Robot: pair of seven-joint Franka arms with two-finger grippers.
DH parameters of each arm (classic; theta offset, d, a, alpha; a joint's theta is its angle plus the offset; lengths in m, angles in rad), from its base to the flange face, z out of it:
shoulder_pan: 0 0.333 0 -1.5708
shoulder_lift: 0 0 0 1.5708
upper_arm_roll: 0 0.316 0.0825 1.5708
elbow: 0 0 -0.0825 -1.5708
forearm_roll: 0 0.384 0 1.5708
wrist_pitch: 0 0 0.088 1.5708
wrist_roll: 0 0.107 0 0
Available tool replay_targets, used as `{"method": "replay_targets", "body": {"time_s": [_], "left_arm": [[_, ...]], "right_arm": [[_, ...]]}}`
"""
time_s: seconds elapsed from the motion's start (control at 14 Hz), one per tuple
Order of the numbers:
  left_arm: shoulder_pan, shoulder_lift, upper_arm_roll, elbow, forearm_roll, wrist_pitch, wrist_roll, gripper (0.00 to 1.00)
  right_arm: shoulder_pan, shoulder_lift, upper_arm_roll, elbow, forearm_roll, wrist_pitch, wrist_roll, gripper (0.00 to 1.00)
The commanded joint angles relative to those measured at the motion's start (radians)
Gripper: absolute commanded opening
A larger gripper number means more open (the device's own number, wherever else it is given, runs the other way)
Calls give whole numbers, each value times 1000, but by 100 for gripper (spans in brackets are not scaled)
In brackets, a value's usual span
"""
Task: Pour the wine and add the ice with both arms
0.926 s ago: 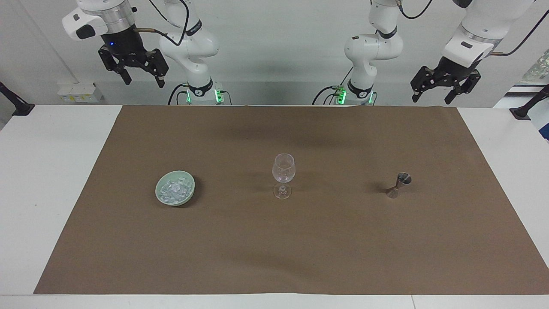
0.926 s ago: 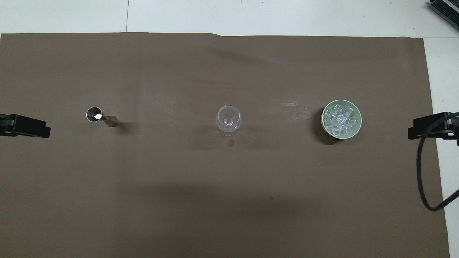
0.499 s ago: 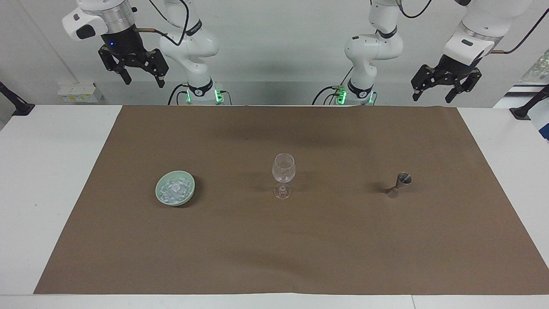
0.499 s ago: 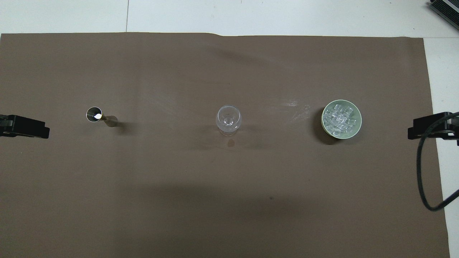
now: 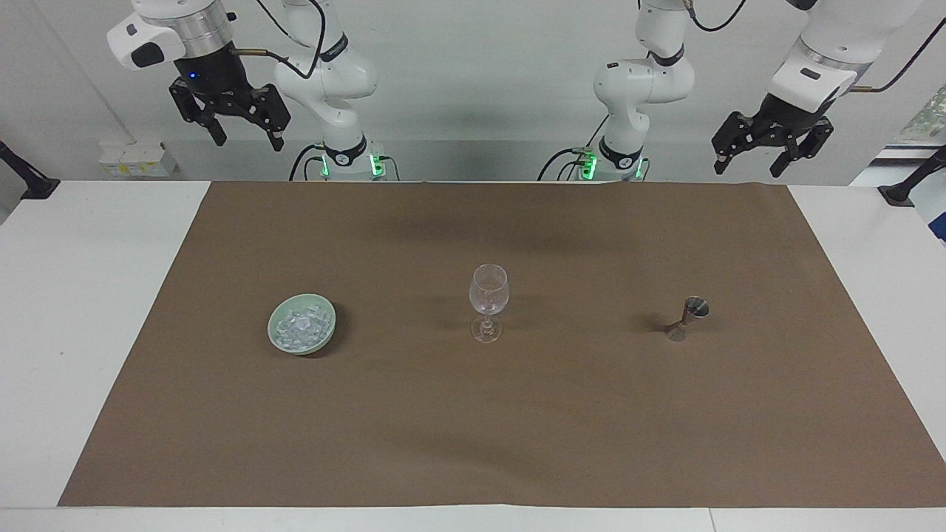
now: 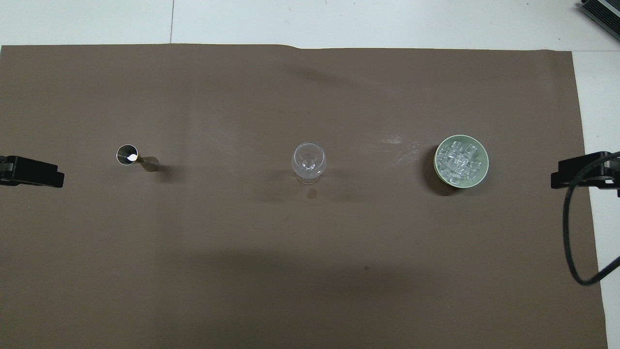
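Observation:
A clear wine glass point(image 5: 488, 292) point(image 6: 308, 160) stands empty and upright mid-mat. Toward the right arm's end sits a pale green bowl point(image 5: 301, 350) point(image 6: 483, 170) heaped with ice point(image 5: 299, 325) point(image 6: 457, 160). A small metal jigger point(image 5: 689, 316) point(image 6: 128, 154) stands toward the left arm's end; I cannot tell whether wine is in it. My right gripper point(image 5: 250, 142) point(image 6: 581, 173) hangs open and high at the middle of the mat's edge on its side, holding nothing. My left gripper point(image 5: 746, 170) point(image 6: 31, 172) also hangs open, high above the middle of its own edge.
A brown mat point(image 5: 473, 414) covers most of the white table point(image 5: 89, 295). A black cable point(image 6: 569, 242) loops down from the right arm at the mat's edge. Glass, bowl and jigger stand in one line, well apart.
The left gripper has drawn slightly outward toward its end of the table. The right gripper has barely shifted. Nothing on the mat moved.

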Motion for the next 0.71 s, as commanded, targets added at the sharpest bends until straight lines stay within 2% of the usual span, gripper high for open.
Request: {"method": "replay_targets", "body": {"time_s": [0.0, 0.64], "left_arm": [[-3, -7, -5, 1, -13, -18, 3, 100], [-6, -9, -8, -3, -11, -25, 9, 100]], "right_arm": [[-10, -7, 4, -8, 0, 16, -22, 100], [-10, -7, 4, -8, 0, 16, -22, 100]]}}
